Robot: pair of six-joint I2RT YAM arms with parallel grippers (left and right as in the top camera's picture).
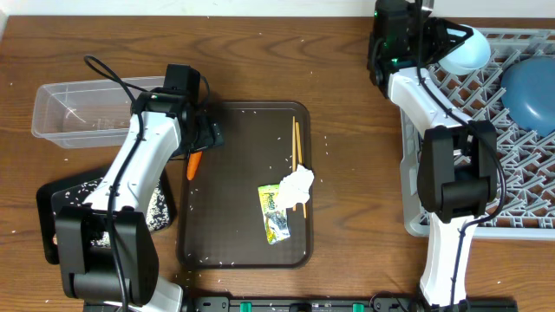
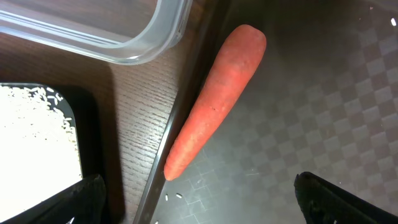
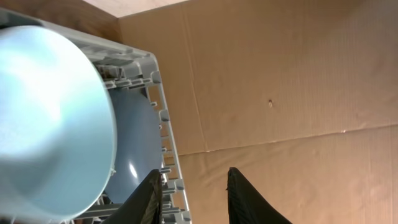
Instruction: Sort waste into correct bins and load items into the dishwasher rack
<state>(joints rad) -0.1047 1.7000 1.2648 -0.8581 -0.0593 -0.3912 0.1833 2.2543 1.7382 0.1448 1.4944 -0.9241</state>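
Observation:
The orange carrot [image 1: 192, 165] lies on the left rim of the dark-brown serving tray [image 1: 243, 251]; it also shows in the left wrist view [image 2: 214, 102]. My left gripper [image 1: 205, 139] [image 2: 202, 208] is open just above the carrot and holds nothing. The white napkin [image 1: 297, 183], the yellow-green wrapper [image 1: 276, 213] and the chopsticks [image 1: 297, 149] lie on the serving tray. The pale-blue bowl [image 1: 466, 50] [image 3: 50, 118] and the large blue bowl [image 1: 531, 91] [image 3: 129, 149] sit in the grey rack [image 1: 486, 186]. My right gripper [image 1: 444, 38] [image 3: 196, 199] is open and empty beside the bowl.
The clear tub [image 1: 69, 108] [image 2: 124, 37] stands at the back left. The black tray [image 1: 54, 208] [image 2: 84, 106] with white rice [image 2: 34, 137] sits in front of it. Rice grains are scattered over the serving tray. No cups are in view.

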